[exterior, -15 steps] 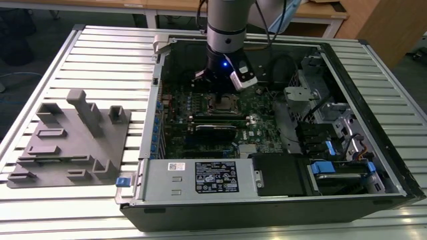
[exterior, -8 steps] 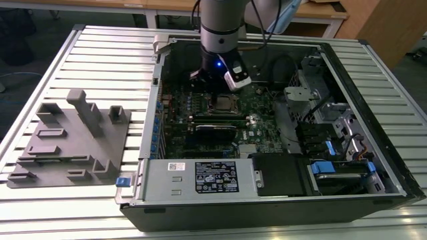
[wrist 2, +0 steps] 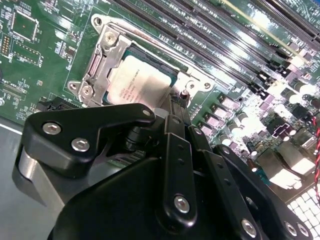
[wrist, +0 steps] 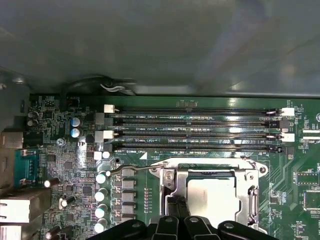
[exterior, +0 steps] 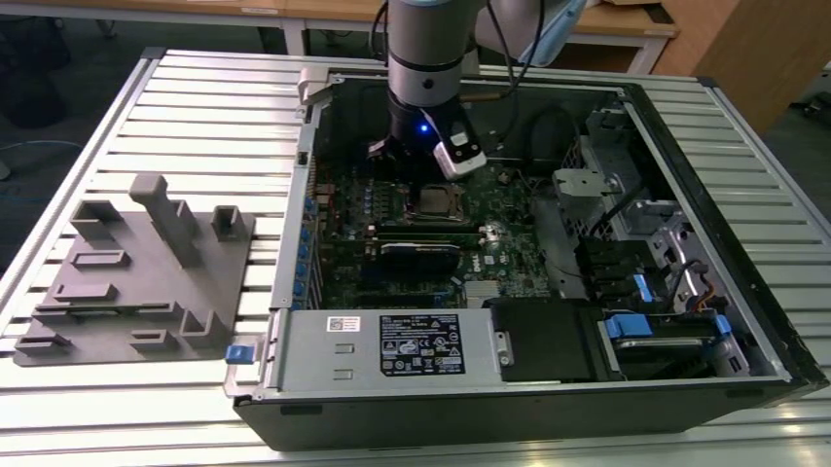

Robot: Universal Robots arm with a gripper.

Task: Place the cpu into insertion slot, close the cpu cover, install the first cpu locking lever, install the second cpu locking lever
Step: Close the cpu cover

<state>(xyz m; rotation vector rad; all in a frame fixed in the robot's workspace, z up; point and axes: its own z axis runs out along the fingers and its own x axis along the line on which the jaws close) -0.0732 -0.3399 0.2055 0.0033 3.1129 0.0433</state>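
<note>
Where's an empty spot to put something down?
The slatted table is bare between the grey holder block and its far edge, and along the near edge in front of that block. The computer case is crowded: motherboard, cables, drives.

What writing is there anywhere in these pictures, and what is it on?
Little text can be quoted: most of it is too small or blurred.
Big label on the power supply box, exterior view: unreadable.
Small sticker on the same box: unreadable.
Faint print on the cpu, second wrist view: blurred.
White lettering beside the memory slots, first wrist view: "DIMM" and "CPU" can be read.
</note>
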